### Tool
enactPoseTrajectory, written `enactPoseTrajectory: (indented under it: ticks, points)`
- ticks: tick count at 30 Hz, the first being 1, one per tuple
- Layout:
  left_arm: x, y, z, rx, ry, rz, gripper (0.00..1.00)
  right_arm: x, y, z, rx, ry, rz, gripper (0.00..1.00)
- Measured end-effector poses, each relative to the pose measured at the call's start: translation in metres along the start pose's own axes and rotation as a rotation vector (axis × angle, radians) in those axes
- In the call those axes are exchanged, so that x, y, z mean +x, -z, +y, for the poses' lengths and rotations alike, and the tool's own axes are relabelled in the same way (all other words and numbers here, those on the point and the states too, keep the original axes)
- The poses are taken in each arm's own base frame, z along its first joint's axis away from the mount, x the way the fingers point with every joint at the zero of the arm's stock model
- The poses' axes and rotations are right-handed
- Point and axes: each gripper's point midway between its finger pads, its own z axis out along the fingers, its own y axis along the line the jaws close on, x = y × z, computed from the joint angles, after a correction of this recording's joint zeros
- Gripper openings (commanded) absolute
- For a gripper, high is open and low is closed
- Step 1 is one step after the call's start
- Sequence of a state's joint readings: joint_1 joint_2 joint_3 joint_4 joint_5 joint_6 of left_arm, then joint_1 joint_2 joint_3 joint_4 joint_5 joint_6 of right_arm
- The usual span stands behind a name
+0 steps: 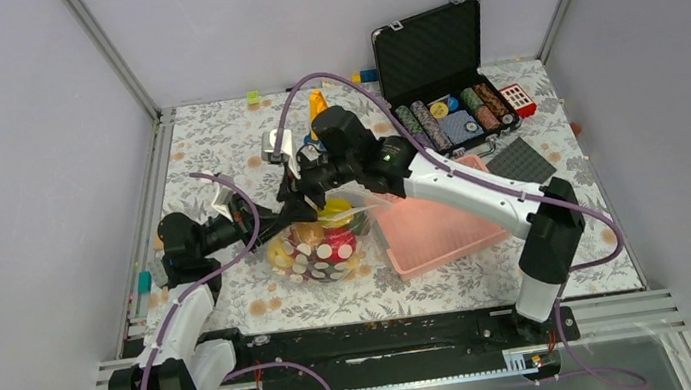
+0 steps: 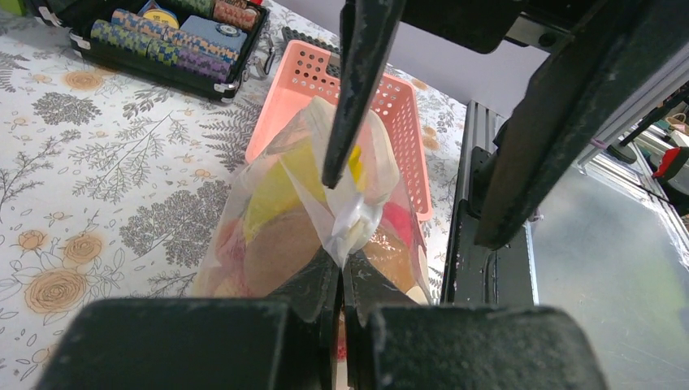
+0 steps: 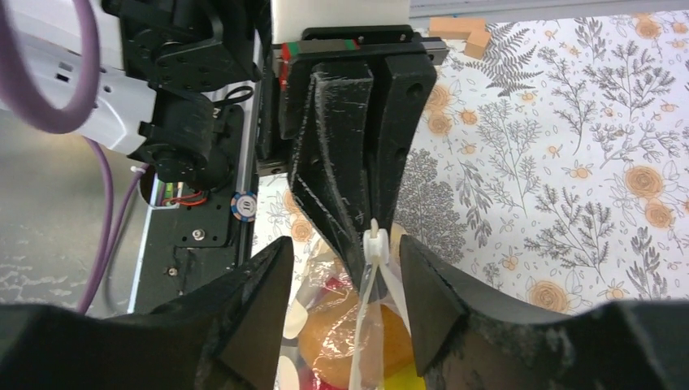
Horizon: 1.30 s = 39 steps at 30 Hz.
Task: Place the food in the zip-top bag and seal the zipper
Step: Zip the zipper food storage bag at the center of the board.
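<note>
The bag (image 1: 321, 251) lies on the table (image 1: 213, 142) between my left arm and the pink basket (image 1: 448, 237), with the food (image 1: 337, 250) already inside it. Its zipper (image 3: 374, 244) stands uppermost. The strip's long axis runs from my left gripper (image 2: 340, 276), which is clamped shut on the near end of the zipper, toward my right wrist. My right gripper (image 1: 308, 203) straddles that strip, jaws partly apart, one finger on each side and neither touching it. In the right wrist view the strip sits nearer one finger than the other. The right hand is therefore the one placed to pinch across the zipper and run along it.
</note>
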<state>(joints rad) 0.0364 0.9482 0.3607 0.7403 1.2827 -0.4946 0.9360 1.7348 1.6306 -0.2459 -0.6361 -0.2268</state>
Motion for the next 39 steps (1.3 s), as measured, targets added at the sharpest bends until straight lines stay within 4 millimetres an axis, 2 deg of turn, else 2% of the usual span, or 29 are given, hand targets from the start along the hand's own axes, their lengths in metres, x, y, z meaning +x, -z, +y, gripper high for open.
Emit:
enactPoseTrajectory:
  ticks: [7,11,16,25,39]
  points:
    - [0.002,0.001,-0.001,-0.002,0.002,0.006,0.00,0.007,-0.010,-0.011,0.019,0.005,0.026,0.53]
    - [0.003,0.001,-0.001,-0.001,0.002,0.008,0.00,0.009,-0.012,-0.014,0.021,0.007,0.032,0.41]
    - [0.003,0.000,-0.001,0.000,0.001,0.009,0.00,0.012,-0.014,-0.016,0.025,0.003,0.045,0.39]
    - [0.002,0.001,-0.003,0.000,-0.003,0.008,0.00,0.017,-0.013,-0.015,0.026,0.006,0.066,0.14]
    - [0.007,0.001,-0.005,-0.003,0.007,0.021,0.00,0.028,-0.008,-0.012,0.040,0.031,0.077,0.12]
